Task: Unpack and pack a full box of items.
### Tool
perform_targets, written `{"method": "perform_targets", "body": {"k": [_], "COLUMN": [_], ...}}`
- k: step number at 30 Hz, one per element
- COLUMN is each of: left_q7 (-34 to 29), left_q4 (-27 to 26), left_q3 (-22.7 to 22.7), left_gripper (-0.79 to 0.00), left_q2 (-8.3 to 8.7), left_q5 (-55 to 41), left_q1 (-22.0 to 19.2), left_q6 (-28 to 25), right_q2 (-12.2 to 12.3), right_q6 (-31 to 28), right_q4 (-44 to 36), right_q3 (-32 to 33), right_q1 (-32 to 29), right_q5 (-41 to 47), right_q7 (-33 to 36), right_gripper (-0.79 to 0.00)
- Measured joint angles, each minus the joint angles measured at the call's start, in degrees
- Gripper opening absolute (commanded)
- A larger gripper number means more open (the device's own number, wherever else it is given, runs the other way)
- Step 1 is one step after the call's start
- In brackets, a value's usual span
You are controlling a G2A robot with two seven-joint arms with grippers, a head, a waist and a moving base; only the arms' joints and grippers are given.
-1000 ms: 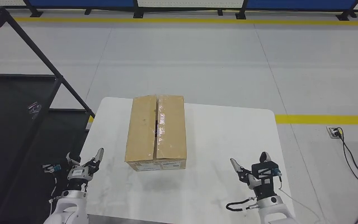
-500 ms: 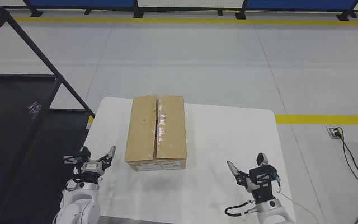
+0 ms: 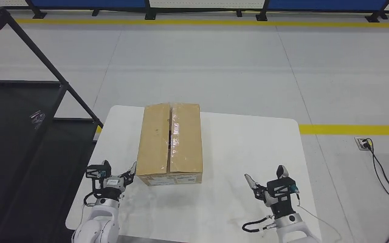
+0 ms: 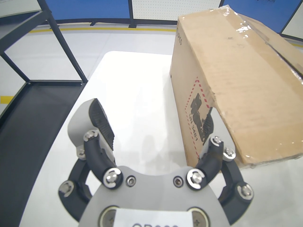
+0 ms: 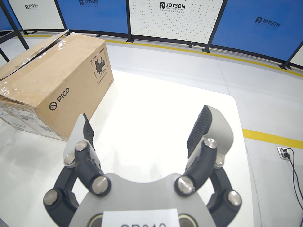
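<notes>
A brown cardboard box (image 3: 170, 143) lies on the white table (image 3: 243, 152), its top flaps slightly apart along the seam. My left gripper (image 3: 118, 170) is open at the table's near left, close beside the box's near left corner. In the left wrist view the left gripper (image 4: 151, 114) has one fingertip just in front of the side of the box (image 4: 227, 72). My right gripper (image 3: 264, 178) is open near the table's front right, well apart from the box. The right wrist view shows the right gripper (image 5: 146, 122) empty, with the box (image 5: 52, 79) farther off.
A black metal rack (image 3: 36, 127) stands against the table's left side, one shelf above the table's level and one below it. The table right of the box is bare. A cable and floor socket (image 3: 363, 143) lie on the floor at the right.
My left gripper has moved right and inward, from the table's left edge to the box's near left corner. The right gripper has shifted slightly left and nearer. The box has not moved.
</notes>
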Motion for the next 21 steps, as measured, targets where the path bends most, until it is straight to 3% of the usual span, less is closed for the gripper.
{"method": "perform_targets", "body": {"k": [21], "left_q7": [0.47], "left_q4": [0.51], "left_q3": [7.78], "left_gripper": [0.0], "left_q2": [-1.57], "left_q5": [3.75], "left_q1": [-2.38], "left_q6": [-0.77], "right_q2": [-0.29], "right_q6": [-1.05], "right_q4": [-1.45], "right_q3": [3.53], "right_q1": [-2.15], "right_q5": [0.01], "right_q7": [-0.21], "right_gripper": [0.0]}}
